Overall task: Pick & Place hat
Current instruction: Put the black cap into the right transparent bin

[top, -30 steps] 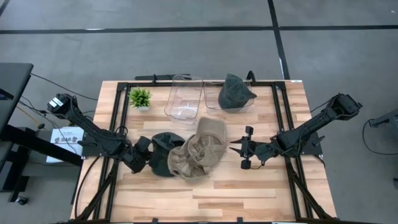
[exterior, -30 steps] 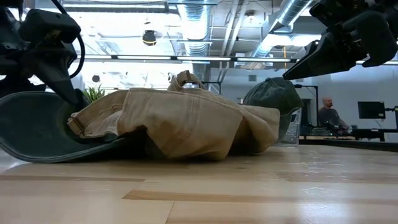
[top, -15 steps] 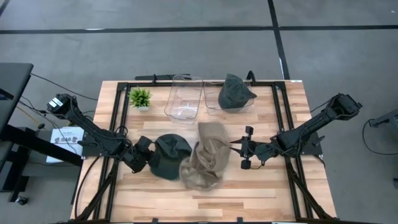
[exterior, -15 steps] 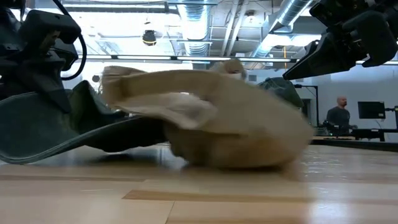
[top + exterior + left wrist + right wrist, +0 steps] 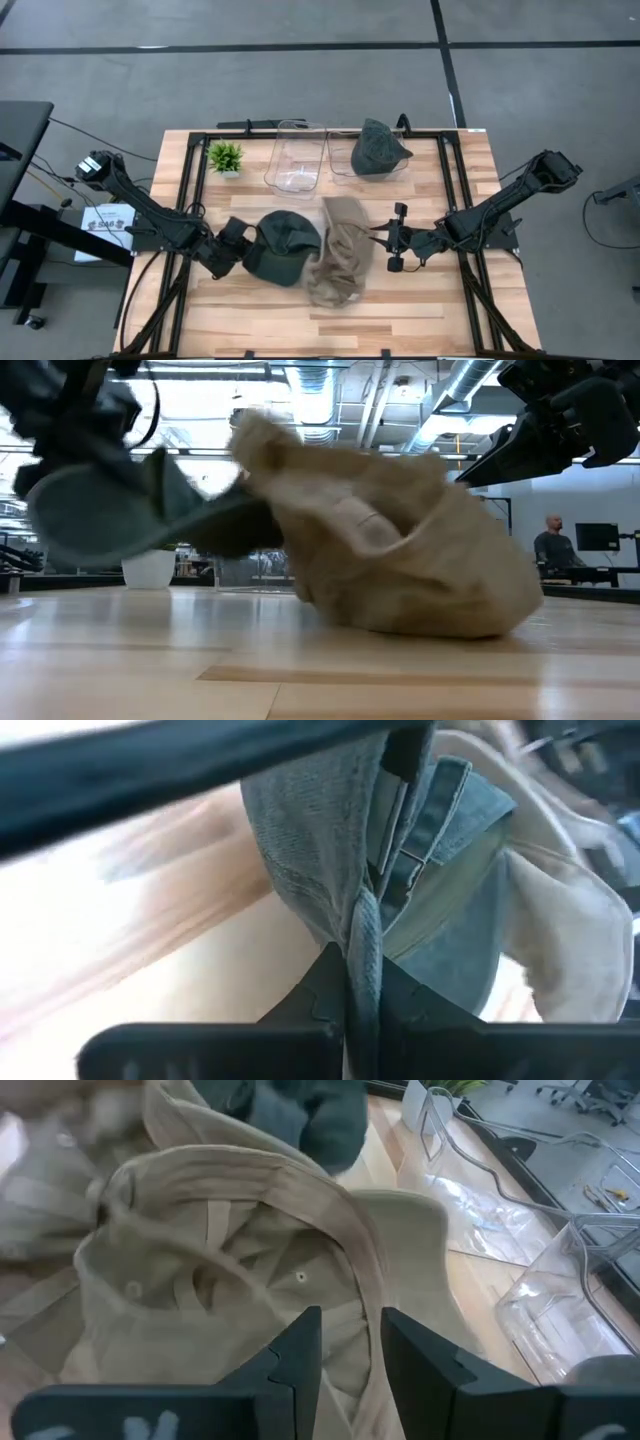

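Observation:
A dark green cap [image 5: 285, 245] hangs clear of the table left of centre, with my left gripper [image 5: 243, 247] shut on it. Against its right side a tan hat [image 5: 340, 255] lies crumpled on the wood, its hollow inside facing my right gripper [image 5: 350, 1342]. That gripper [image 5: 378, 240] hovers open just right of the tan hat and above the table, touching nothing. A second dark green hat [image 5: 378, 150] sits in the right one of two clear bins at the far edge. My left gripper pinches a fold of the green cap [image 5: 362, 945] between its two shut fingers; it looks like the crown's cloth by the back strap. The fingers come slanting down from the table's left. The cap is lifted clear, its crown hanging beyond the fingers toward the tan hat.
Two clear plastic bins [image 5: 297, 155] stand side by side at the far edge, the left one holding nothing. A small potted plant [image 5: 225, 157] stands at the far left. Bare wood [image 5: 400, 310] lies along the near edge. A person shows in the room behind [image 5: 550, 545].
My left gripper has taken hold of the green cap and raised it off the table. The cap has come out from under the tan hat and turned. The tan hat has tumbled over toward the table's right and now lies beside the cap.

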